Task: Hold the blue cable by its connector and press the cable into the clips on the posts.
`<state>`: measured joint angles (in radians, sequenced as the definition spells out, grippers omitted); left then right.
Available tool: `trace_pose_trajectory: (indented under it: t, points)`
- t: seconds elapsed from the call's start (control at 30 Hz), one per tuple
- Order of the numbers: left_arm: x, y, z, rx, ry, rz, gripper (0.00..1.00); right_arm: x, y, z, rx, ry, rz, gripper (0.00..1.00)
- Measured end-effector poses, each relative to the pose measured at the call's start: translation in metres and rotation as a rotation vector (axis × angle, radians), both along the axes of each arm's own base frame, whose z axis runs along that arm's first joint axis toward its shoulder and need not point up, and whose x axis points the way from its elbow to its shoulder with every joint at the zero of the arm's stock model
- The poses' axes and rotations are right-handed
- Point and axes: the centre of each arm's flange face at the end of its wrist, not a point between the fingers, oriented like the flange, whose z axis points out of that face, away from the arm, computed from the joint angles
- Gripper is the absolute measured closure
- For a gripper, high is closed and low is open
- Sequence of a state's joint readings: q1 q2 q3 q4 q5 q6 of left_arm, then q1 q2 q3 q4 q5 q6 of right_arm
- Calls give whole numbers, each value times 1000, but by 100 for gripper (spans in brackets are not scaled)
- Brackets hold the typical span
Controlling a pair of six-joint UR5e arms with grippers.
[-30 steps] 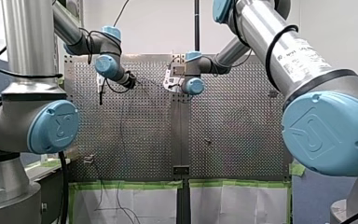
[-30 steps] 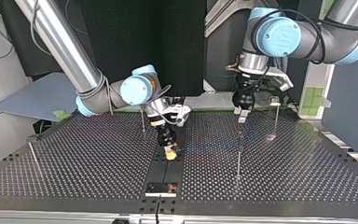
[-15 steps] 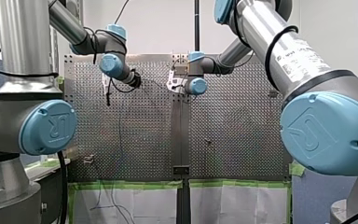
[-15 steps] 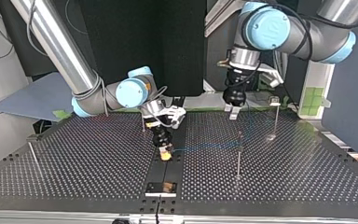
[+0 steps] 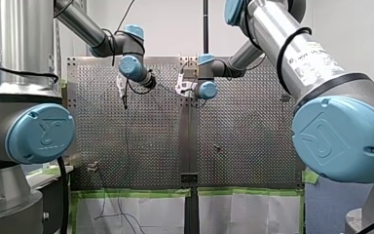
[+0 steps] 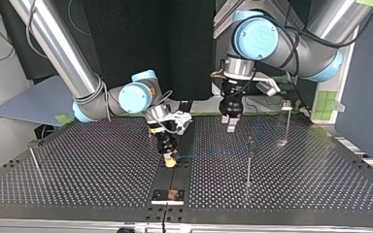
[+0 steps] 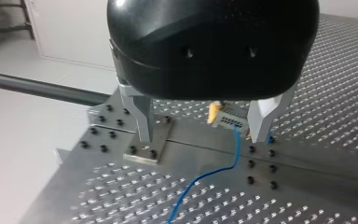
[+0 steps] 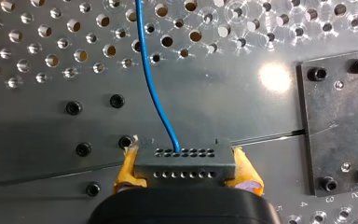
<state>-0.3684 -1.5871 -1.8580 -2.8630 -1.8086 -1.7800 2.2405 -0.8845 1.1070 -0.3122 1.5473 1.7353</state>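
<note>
- Your right gripper (image 8: 185, 169) held the connector (image 8: 182, 158) tight between its yellow pads.
- The blue cable (image 8: 151, 88) ran out of the connector and ahead over the table (image 8: 37, 116).
- Your left gripper (image 7: 203, 125) hung above the table, fingers apart, holding nothing.
- It had moved closer to the right one than a second before.

Noting blue cable (image 8: 150, 91) leaving dark grey connector (image 8: 182, 163), two rows of small holes across its face, between yellow pads (image 8: 127, 169). Showing silver perforated table (image 8: 51, 56) ahead of those pads, black plate (image 8: 338, 121) beside them. Reading left gripper (image 7: 201, 137) black, fingers (image 7: 142, 116) bare silver.
</note>
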Motion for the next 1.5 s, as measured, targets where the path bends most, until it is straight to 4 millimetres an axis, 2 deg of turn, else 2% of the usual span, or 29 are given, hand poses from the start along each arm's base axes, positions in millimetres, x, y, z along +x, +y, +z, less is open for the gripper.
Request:
trace_pose_trajectory:
  t: [0.17, 0.5, 0.83, 1.27, 1.5]
  points:
    - [3, -18, 5, -1, -1, 4, 0, 0, 1, 0, 2, 2, 0, 100]
    - [20, -21, 42, -31, -73, 47, 0, 3, 4, 0, 2, 2, 7, 100]
    - [36, -25, 14, 8, -20, 52, 0, 4, 4, 0, 2, 1, 7, 100]
    - [49, -11, 13, 52, -32, 110, 0, 5, 6, 0, 1, 1, 9, 100]
    - [63, -14, 10, 71, -19, 113, 0, 6, 6, 0, 1, 1, 10, 100]
